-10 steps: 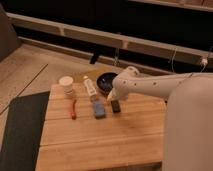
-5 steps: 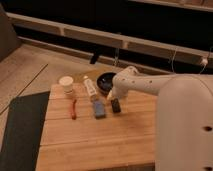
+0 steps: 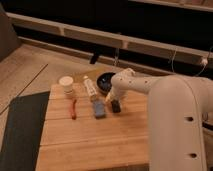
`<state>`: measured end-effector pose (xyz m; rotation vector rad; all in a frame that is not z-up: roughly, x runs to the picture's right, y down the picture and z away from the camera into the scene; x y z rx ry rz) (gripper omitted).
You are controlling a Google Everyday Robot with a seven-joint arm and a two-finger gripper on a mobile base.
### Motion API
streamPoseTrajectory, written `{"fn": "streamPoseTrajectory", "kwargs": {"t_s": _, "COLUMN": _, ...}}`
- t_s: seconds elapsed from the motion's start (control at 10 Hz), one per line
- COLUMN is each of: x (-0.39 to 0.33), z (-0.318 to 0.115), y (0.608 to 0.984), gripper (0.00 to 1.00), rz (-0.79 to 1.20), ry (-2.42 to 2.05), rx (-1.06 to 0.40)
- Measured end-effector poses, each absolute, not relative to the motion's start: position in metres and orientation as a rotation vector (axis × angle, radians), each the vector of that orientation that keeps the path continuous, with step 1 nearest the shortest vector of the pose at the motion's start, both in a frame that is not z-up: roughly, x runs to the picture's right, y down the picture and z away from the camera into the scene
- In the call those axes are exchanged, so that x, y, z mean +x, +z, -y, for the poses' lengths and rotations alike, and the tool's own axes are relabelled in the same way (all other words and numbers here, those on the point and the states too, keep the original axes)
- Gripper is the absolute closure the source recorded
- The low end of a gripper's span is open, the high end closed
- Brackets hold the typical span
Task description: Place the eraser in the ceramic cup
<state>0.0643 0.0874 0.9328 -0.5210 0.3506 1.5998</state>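
The bulky white robot arm is reaching in from four o'clock toward the view's centre, bending over at its far end, and its gripper is pointing down toward seven o'clock.

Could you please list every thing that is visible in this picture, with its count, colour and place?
eraser: 1, black, right of the blue block
ceramic cup: 1, cream-white, table's far left
blue block: 1, blue, table's middle
pen: 1, red, left of the blue block
tube: 1, white, between cup and bowl
bowl: 1, dark, far edge
table: 1, light wood
mat: 1, dark, left
arm: 1, white, from right
gripper: 1, at the eraser
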Motion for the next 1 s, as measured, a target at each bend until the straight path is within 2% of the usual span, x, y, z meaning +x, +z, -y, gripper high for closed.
{"fn": "streamPoseTrajectory", "kwargs": {"t_s": 0.2, "x": 0.067, "z": -0.091, "y": 0.935, "gripper": 0.4, "rz": -0.37, "ry": 1.591, "rx": -0.531}}
{"fn": "streamPoseTrajectory", "kwargs": {"t_s": 0.3, "x": 0.067, "z": -0.094, "y": 0.936, "gripper": 0.51, "rz": -0.379, "ry": 1.589, "rx": -0.544}}
{"fn": "streamPoseTrajectory", "kwargs": {"t_s": 0.4, "x": 0.066, "z": -0.095, "y": 0.936, "gripper": 0.58, "rz": -0.38, "ry": 1.588, "rx": -0.553}}
{"fn": "streamPoseTrajectory", "kwargs": {"t_s": 0.5, "x": 0.065, "z": -0.098, "y": 0.937, "gripper": 0.73, "rz": -0.38, "ry": 1.586, "rx": -0.57}}
{"fn": "streamPoseTrajectory", "kwargs": {"t_s": 0.8, "x": 0.061, "z": -0.082, "y": 0.924, "gripper": 0.99, "rz": -0.353, "ry": 1.584, "rx": -0.567}}
{"fn": "streamPoseTrajectory", "kwargs": {"t_s": 1.0, "x": 0.05, "z": -0.057, "y": 0.89, "gripper": 1.0, "rz": -0.314, "ry": 1.553, "rx": -0.533}}
